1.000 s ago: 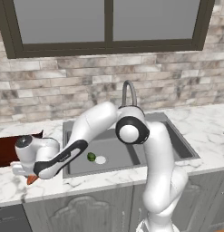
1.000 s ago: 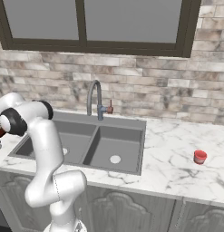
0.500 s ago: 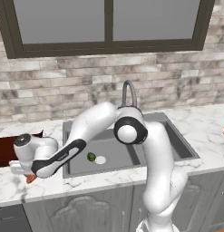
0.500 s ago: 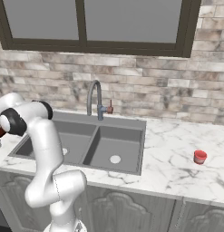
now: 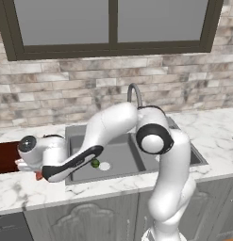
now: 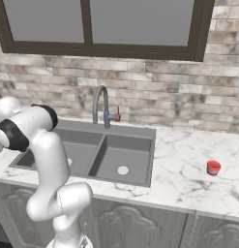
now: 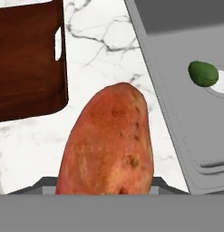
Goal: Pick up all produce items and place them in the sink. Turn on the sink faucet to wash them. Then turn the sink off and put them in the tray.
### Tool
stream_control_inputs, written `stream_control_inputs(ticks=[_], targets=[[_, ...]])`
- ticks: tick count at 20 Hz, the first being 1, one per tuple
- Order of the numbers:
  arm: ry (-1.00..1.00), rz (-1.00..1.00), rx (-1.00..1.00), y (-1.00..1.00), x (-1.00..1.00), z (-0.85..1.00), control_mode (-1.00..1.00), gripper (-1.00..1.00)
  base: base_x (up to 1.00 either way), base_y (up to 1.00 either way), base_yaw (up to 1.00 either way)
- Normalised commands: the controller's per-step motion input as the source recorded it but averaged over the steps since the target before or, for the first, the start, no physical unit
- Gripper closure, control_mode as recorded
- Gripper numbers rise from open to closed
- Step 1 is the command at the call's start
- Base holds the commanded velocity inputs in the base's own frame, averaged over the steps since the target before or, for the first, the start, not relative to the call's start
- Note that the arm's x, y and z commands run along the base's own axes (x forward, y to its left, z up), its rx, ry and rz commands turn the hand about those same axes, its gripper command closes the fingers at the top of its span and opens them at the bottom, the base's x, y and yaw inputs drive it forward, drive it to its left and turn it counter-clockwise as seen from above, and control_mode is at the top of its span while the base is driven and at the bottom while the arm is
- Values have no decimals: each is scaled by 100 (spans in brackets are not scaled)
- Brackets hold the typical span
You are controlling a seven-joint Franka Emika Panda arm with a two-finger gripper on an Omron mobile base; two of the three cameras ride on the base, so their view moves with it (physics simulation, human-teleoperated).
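Left base view: tool (image 5: 38,175) low at the desk (image 5: 23,193), between tray (image 5: 4,157) and sink (image 5: 75,129). Green lime (image 5: 95,163) down in the left basin.

Right base view: tall faucet (image 6: 100,99) behind the sink. Red cup (image 6: 213,167) far off.

Hand view: orange-red vegetable (image 7: 109,145) pinched in the tool, above the white desk. Lime beside the pale drain (image 7: 220,88).
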Motion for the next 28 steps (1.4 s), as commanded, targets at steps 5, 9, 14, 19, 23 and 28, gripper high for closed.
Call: stream_control_inputs(ticks=[5,9,14,19,23,28], targets=[[-2,0,8,-58,2,63,-100,100,0,0,0],[6,0,7,-39,20,88,-100,100,0,0,0],[8,0,2,-49,4,58,-100,100,0,0,0],[8,2,3,-77,1,5,-100,100,0,0,0],[4,3,4,-80,15,0,-100,100,0,0,0],[4,2,1,-67,24,-16,-100,100,0,0,0]])
